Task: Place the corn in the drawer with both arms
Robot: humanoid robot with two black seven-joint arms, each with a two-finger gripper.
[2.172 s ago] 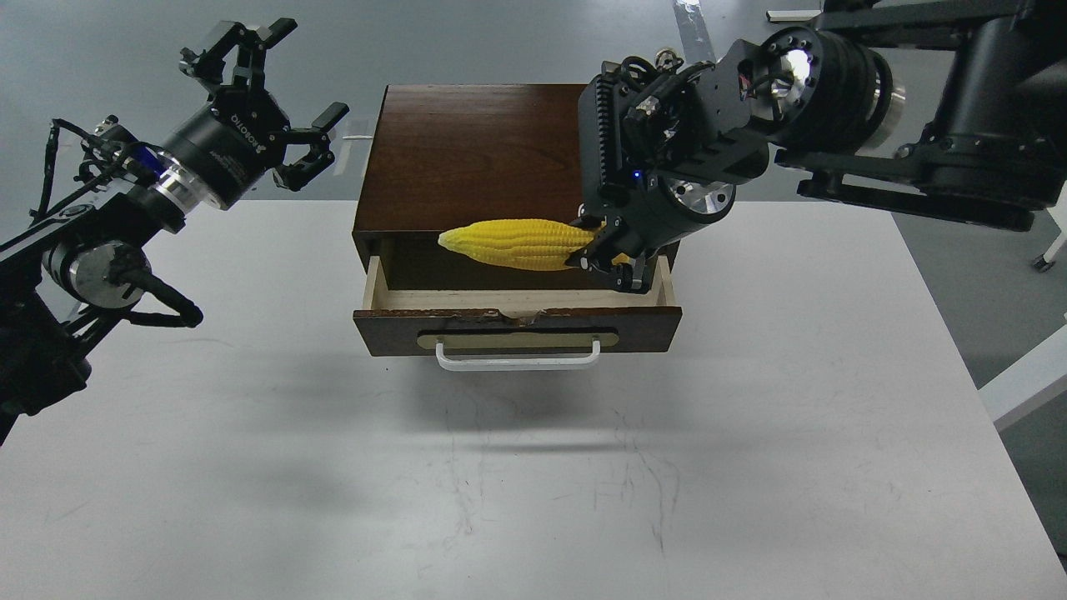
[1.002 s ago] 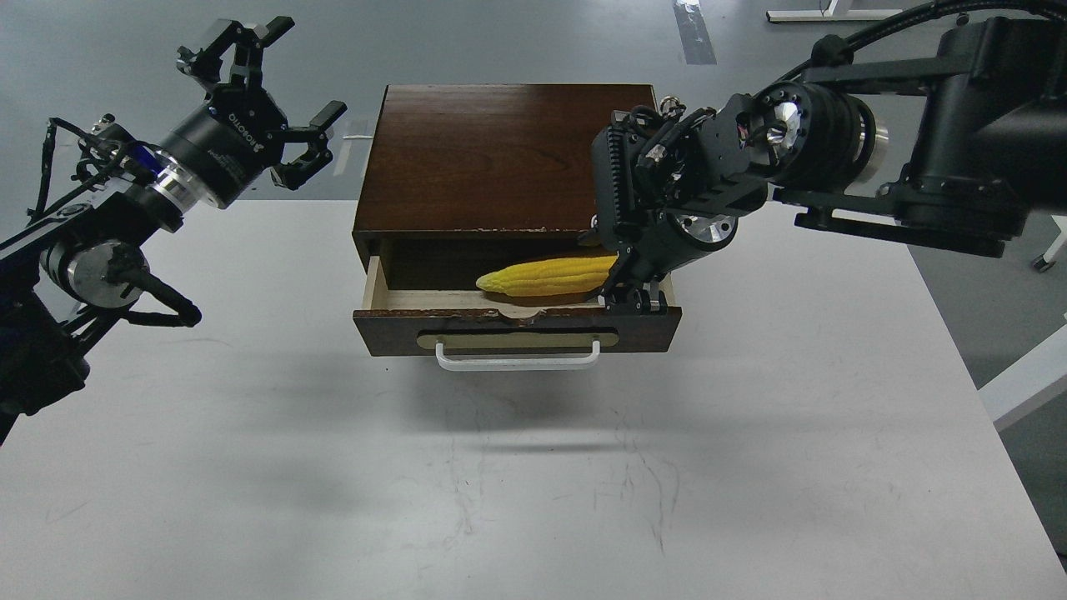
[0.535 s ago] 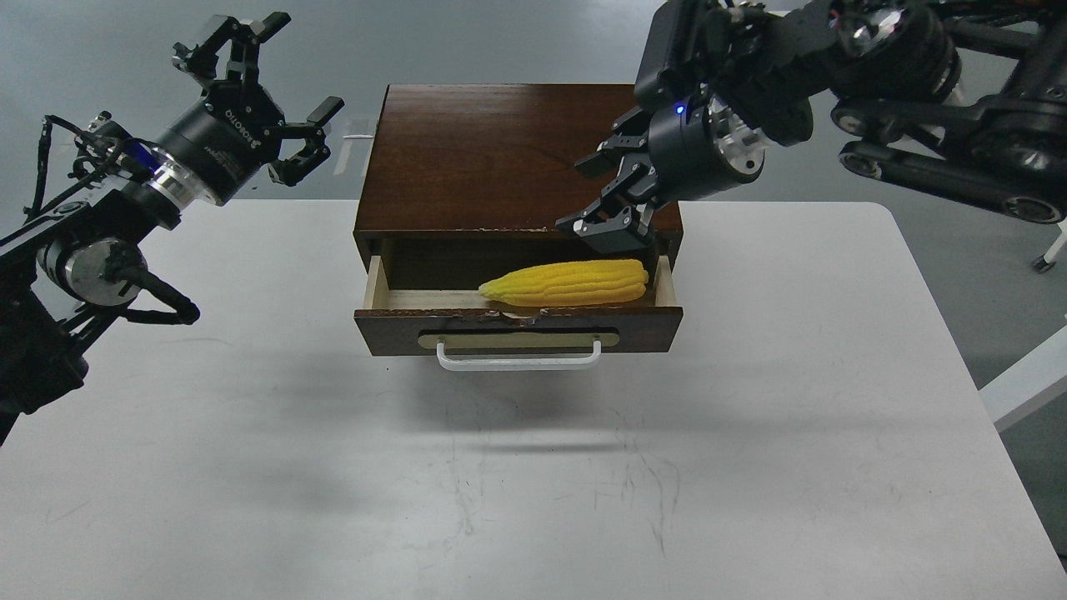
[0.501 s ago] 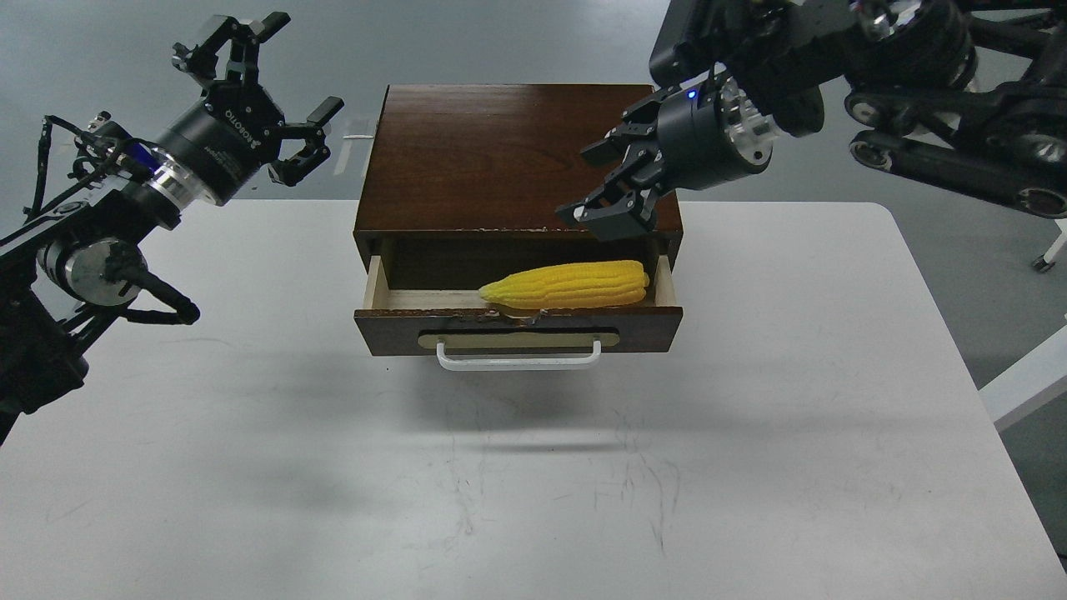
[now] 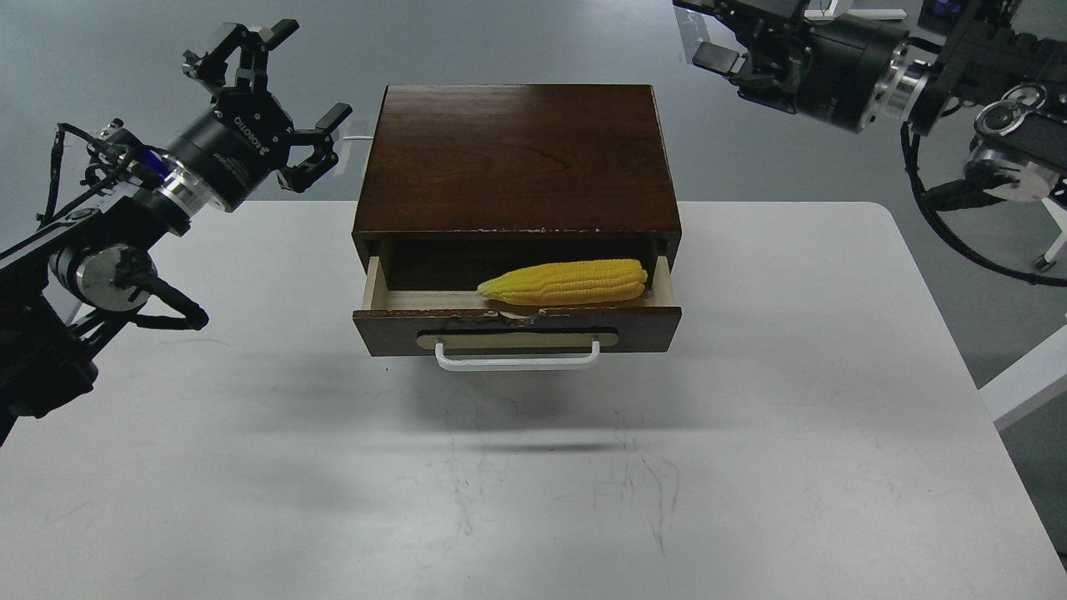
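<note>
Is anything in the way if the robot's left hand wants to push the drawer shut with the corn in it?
Nothing visible blocks it. The left gripper hangs open up beside the box, away from the drawer. The table in front of the white handle is bare, and the corn lies inside the drawer.

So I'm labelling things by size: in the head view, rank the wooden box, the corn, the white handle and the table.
1. Table
2. Wooden box
3. Corn and white handle: about equal in length, so unranked, though the corn is much thicker.
</note>
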